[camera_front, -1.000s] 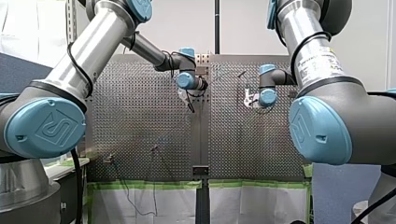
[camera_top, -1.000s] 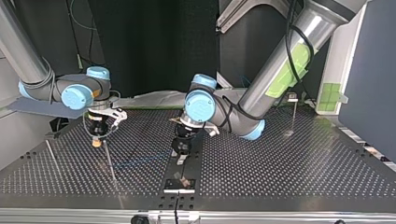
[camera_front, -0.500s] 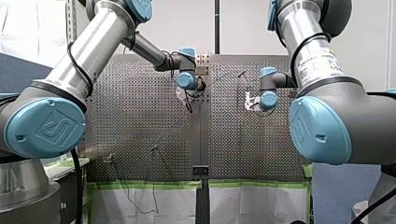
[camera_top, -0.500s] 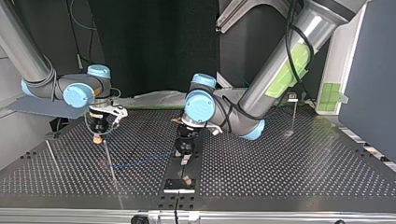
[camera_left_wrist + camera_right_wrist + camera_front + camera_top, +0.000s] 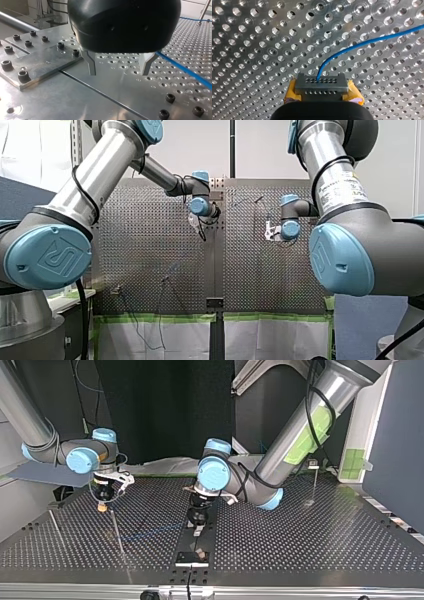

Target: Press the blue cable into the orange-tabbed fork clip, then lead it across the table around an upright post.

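My right gripper (image 5: pixel 321 86) is clamped on the blue cable (image 5: pixel 362 43), which runs out ahead of its yellow pads (image 5: pixel 354 91) over the perforated table (image 5: pixel 262 50). My left gripper (image 5: pixel 118 72) hangs just above the table with its fingers (image 5: pixel 91 65) apart and nothing between them; the cable passes just beside one finger, outside the gap. I judge the task well along: no cable seated in a clip shows, but the cable already bends around an upright post (image 5: pixel 315 482). The orange-tabbed fork clip I cannot pick out with certainty, and the cable's far end is cut off
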Robot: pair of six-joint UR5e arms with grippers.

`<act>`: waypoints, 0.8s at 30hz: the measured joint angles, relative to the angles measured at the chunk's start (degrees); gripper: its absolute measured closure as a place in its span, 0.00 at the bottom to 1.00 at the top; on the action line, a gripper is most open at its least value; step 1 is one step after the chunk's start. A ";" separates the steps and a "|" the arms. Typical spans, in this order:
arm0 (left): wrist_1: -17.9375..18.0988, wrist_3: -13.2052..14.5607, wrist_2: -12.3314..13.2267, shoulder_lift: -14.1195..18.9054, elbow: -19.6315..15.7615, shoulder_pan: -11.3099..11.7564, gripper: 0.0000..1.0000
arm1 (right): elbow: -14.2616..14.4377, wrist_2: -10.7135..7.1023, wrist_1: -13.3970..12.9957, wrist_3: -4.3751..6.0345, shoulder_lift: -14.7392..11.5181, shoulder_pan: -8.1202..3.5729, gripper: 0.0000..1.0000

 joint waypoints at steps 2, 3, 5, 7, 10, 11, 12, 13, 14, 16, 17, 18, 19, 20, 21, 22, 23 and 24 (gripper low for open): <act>0.00 0.02 0.00 0.01 0.00 0.00 0.16 | 0.00 -0.02 -0.01 -0.01 0.04 -0.02 1.00; 0.00 0.02 0.00 0.01 0.00 0.00 0.16 | 0.01 -0.02 -0.01 -0.01 0.05 -0.05 1.00; 0.00 0.01 0.00 0.01 -0.01 0.00 0.16 | 0.00 -0.03 -0.01 -0.02 0.07 -0.05 1.00; 0.00 -0.03 -0.03 0.01 -0.01 0.00 0.16 | 0.01 -0.03 -0.01 -0.02 0.07 -0.06 1.00; 0.00 -0.26 -0.02 0.01 0.01 0.00 0.16 | 0.00 -0.03 -0.01 -0.02 0.07 -0.05 1.00; 0.00 -0.34 -0.01 0.01 0.00 0.00 0.16 | -0.01 -0.03 -0.01 -0.02 0.07 -0.06 1.00; 0.00 -0.39 -0.01 0.01 0.00 0.00 0.16 | -0.01 -0.03 -0.01 -0.02 0.07 -0.05 1.00; 0.00 -0.46 -0.01 0.01 0.00 0.00 0.16 | 0.00 -0.03 -0.01 -0.02 0.07 -0.05 1.00; 0.00 -0.50 -0.01 0.01 0.00 0.00 0.16 | -0.01 -0.04 -0.01 -0.02 0.08 -0.05 1.00; -0.01 -0.57 0.00 0.01 0.01 0.00 0.16 | -0.01 -0.03 -0.01 -0.02 0.08 -0.06 1.00; -0.03 -0.60 0.00 0.02 0.02 0.00 0.16 | -0.01 -0.03 -0.01 -0.02 0.08 -0.06 1.00; -0.06 -0.68 0.00 0.02 0.01 0.00 0.16 | -0.02 -0.03 -0.01 -0.02 0.08 -0.07 1.00; -0.17 -0.84 0.00 0.02 0.01 0.00 0.16 | -0.02 -0.03 -0.02 -0.02 0.08 -0.07 1.00; -0.28 -0.98 0.00 0.01 0.01 0.00 0.16 | -0.02 -0.03 -0.01 -0.02 0.08 -0.08 1.00; -0.39 -1.09 -0.03 0.02 0.01 0.00 0.16 | -0.02 -0.03 -0.01 -0.02 0.09 -0.07 1.00; -0.55 -1.21 -0.14 0.02 0.00 0.00 0.16 | -0.02 -0.03 -0.01 -0.02 0.08 -0.08 1.00; -0.69 -1.27 -0.27 0.02 0.00 0.00 0.16 | -0.02 -0.05 -0.02 -0.02 0.08 -0.08 1.00; -0.84 -1.31 -0.40 0.02 0.00 0.00 0.16 | -0.02 -0.05 -0.01 -0.02 0.09 -0.10 1.00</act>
